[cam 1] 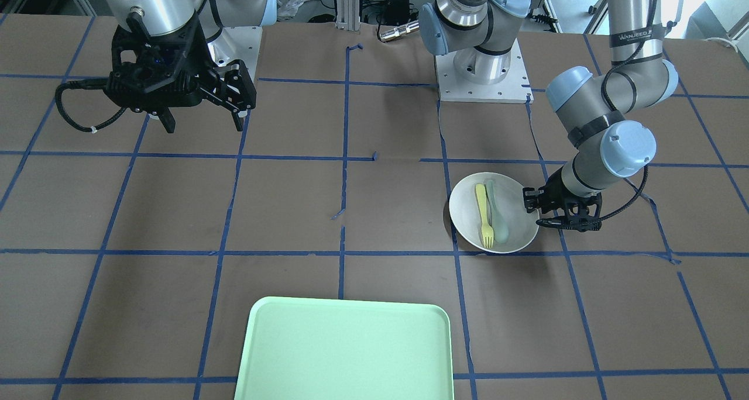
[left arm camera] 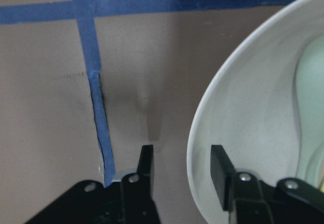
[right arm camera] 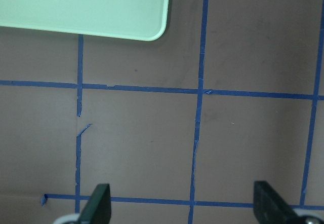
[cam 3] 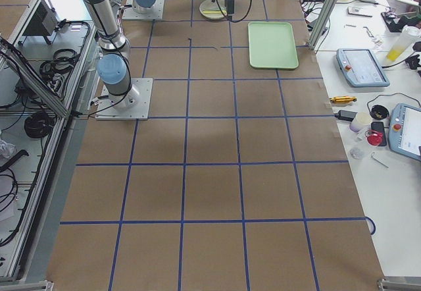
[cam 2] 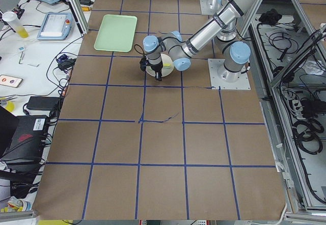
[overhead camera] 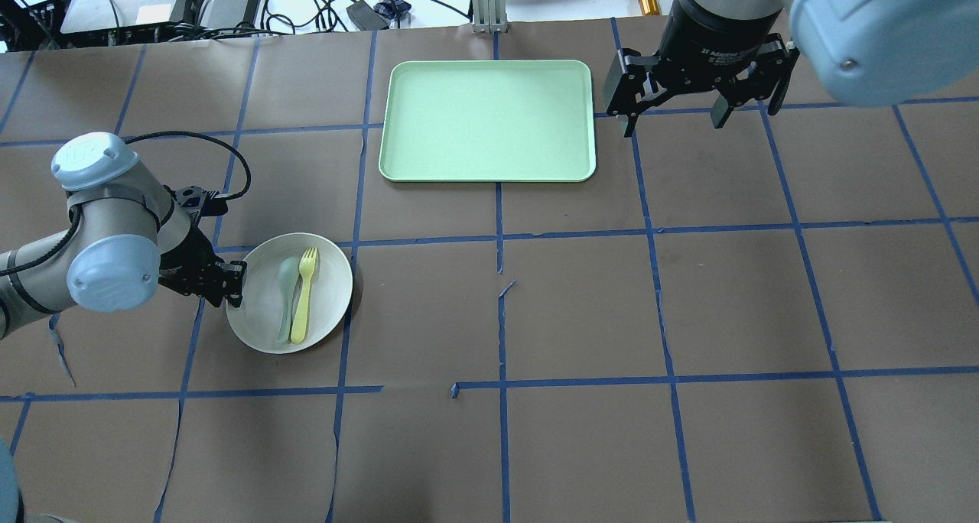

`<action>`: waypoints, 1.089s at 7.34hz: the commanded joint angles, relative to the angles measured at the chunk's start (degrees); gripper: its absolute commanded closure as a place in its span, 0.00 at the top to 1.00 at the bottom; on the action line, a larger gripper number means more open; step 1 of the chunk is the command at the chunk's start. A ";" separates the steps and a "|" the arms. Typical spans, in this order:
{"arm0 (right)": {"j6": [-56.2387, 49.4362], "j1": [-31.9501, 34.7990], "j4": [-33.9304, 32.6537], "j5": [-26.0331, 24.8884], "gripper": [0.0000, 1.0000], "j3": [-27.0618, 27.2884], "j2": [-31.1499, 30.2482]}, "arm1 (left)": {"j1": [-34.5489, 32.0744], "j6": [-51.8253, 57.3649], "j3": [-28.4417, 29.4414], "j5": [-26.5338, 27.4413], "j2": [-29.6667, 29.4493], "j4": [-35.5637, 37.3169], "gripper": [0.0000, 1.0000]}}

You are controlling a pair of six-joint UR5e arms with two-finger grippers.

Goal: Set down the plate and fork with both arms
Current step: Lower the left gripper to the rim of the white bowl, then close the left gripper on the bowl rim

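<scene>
Left hand (left arm camera: 182, 155) part-open astride round matte plate (overhead camera: 333, 284) rim; right hand (overhead camera: 674, 124) wide.

One camera sits behind me, over my shoulders, looking forward and down across the table (overhead camera: 688, 316); another faces me from across it, steeply down, so my sides swap there. Both take in the plate (overhead camera: 256, 316) and the green tray (overhead camera: 489, 118). Two more look along the table from its ends — far off, most of the grid in view, the tray in both. My left wrist camera peers close past my left gripper (left arm camera: 179, 155) at the plate's rim; the right wrist camera looks straight down from higher, a tray corner at its top edge.
</scene>
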 commanded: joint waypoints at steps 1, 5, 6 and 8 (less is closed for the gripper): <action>0.01 0.00 0.07 0.00 1.00 0.00 0.00 | 0.00 0.30 0.01 -0.32 0.25 -0.14 0.00; 0.10 0.00 -0.02 0.09 1.00 0.00 0.00 | 0.35 2.15 0.71 -8.99 0.60 -1.37 0.00; 0.01 0.00 -0.11 0.09 1.00 0.00 0.08 | 1.05 2.85 2.19 -12.67 0.51 -2.68 0.00; 0.01 0.00 -0.11 0.09 1.00 0.00 0.08 | 3.78 5.57 5.44 -17.94 0.34 -8.38 0.00</action>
